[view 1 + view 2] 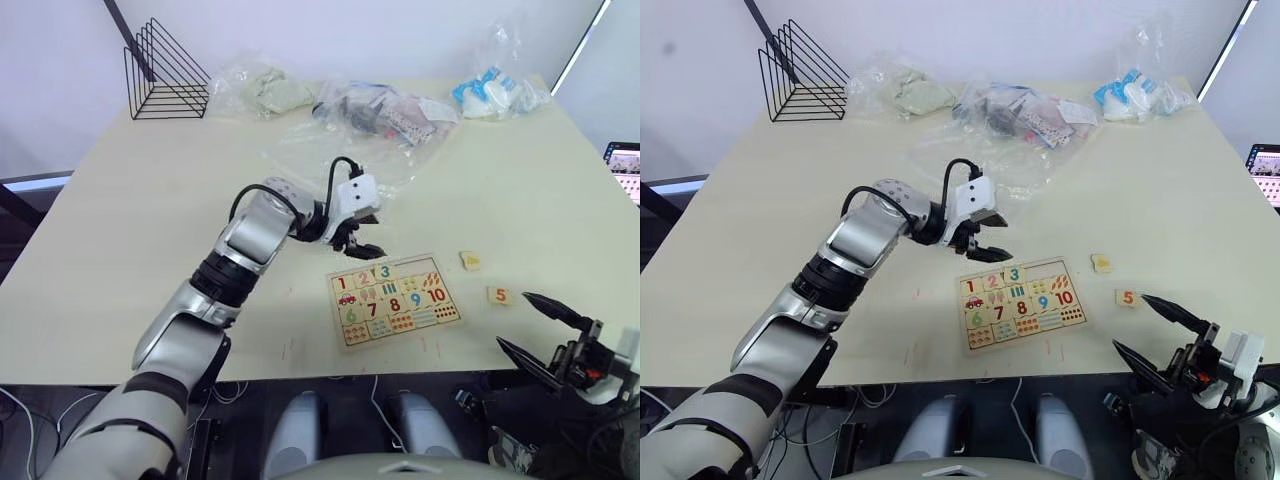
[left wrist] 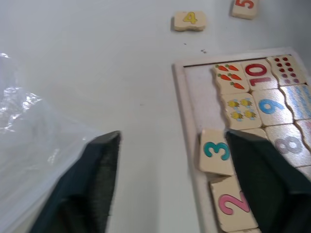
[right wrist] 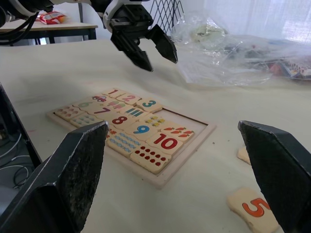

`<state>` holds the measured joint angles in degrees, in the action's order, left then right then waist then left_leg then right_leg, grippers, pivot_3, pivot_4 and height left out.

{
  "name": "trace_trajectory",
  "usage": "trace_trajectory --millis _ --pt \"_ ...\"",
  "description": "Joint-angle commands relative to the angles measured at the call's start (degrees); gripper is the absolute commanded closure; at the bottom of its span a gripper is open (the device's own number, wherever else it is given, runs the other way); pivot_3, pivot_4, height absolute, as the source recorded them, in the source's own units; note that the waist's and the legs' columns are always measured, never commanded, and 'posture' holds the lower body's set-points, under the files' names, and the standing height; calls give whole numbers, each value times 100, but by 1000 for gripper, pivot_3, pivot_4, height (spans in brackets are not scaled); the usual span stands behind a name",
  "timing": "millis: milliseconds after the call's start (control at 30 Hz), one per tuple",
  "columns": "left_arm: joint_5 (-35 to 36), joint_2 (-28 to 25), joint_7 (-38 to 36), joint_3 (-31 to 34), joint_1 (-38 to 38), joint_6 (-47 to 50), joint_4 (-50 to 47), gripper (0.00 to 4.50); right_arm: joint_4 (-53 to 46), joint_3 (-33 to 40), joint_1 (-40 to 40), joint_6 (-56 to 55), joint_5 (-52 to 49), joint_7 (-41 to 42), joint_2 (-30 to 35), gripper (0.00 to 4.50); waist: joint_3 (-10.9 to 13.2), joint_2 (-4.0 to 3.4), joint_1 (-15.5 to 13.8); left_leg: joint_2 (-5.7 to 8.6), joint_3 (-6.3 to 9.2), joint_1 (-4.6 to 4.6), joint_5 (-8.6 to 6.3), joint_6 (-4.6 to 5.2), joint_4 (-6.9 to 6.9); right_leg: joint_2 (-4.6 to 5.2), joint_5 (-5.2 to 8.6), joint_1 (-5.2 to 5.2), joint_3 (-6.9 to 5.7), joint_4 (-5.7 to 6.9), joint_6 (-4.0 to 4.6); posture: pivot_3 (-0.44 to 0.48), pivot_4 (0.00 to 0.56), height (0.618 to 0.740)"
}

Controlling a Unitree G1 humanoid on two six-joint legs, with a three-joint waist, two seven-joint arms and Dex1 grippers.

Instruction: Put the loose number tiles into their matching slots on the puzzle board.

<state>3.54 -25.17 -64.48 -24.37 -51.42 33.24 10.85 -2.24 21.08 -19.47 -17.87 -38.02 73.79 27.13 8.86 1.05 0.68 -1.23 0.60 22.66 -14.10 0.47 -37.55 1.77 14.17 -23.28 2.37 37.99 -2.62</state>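
Left gripper (image 1: 982,245) hangs with its two black fingers spread wide and empty just above the far edge of the puzzle board (image 1: 1025,330), near the top row; right below it the green 3 tile (image 2: 216,151) lies crooked, overlapping the frame and not yet down in its slot, beside the pink 2 tile (image 2: 232,205); the red 1 tile (image 3: 113,91) sits at the row's start. Right gripper (image 1: 545,334) waits low at the table's near edge, fingers also wide apart, holding nothing; the orange 5 tile (image 1: 500,295) lies loose on the table just beyond it, and the yellow 4 tile (image 1: 470,260) lies a little farther on, both off to the board's right. To my eye the 3 is the step in hand; it wants a nudge square into place; then the 4 and 5 need fetching to the open top-right slots.
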Motion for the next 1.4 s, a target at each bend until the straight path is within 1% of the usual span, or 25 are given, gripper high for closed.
trace_trajectory --millis 33,67,167,200,267,333,433,633,900,1400 --pt "92 87 -70 229 -20 -650 320 2629 -220 176 -85 -80 -118 -34 25 0 0 0 0 0 0 0 0 0 0 0 0 0 0 0 0 0 150 740" --pt "74 111 -73 238 -13 -780 436 2890 -228 181 -101 -82 -125 -39 26 0 0 0 0 0 0 0 0 0 0 0 0 0 0 0 0 0 150 740" --pt "6 177 -221 183 45 -1374 810 4286 -257 203 -155 -97 -144 -59 22 0 0 0 0 0 -1 0 0 0 0 0 0 0 0 0 0 0 150 740" --pt "-4 212 -259 166 41 -1464 942 4412 -263 205 -168 -99 -148 -65 20 0 0 0 0 0 -1 0 0 0 0 0 0 0 0 0 0 0 150 740" --pt "-89 262 -320 118 8 -1749 1184 4412 -290 199 -192 -98 -154 -79 16 0 0 0 -1 0 -1 1 0 0 0 0 0 0 0 0 0 0 150 740" --pt "-91 348 -396 119 -29 -1820 1391 4412 -318 203 -212 -89 -166 -95 11 0 0 0 -1 1 -1 1 0 0 0 0 0 0 0 0 0 0 150 740" --pt "-278 421 -414 62 -53 -2268 1711 4412 -324 220 -229 -80 -181 -103 12 0 0 0 -1 1 -1 1 0 0 0 0 0 0 1 0 -1 0 150 740" --pt "-406 563 -541 99 -62 -2537 2043 4412 -392 234 -295 -69 -182 -165 15 0 0 0 -1 1 0 2 0 0 0 -1 0 0 0 -1 -1 0 150 740" --pt "-460 639 -655 145 -17 -2618 2102 4412 -434 246 -289 -68 -159 -248 41 0 0 0 0 1 0 2 0 0 0 -1 0 0 0 0 -1 0 150 740" --pt "-545 588 -760 164 89 -2686 2077 4412 -242 333 -232 -120 -183 -93 61 0 0 1 0 1 0 2 0 0 0 -1 0 0 0 0 -1 0 150 740"
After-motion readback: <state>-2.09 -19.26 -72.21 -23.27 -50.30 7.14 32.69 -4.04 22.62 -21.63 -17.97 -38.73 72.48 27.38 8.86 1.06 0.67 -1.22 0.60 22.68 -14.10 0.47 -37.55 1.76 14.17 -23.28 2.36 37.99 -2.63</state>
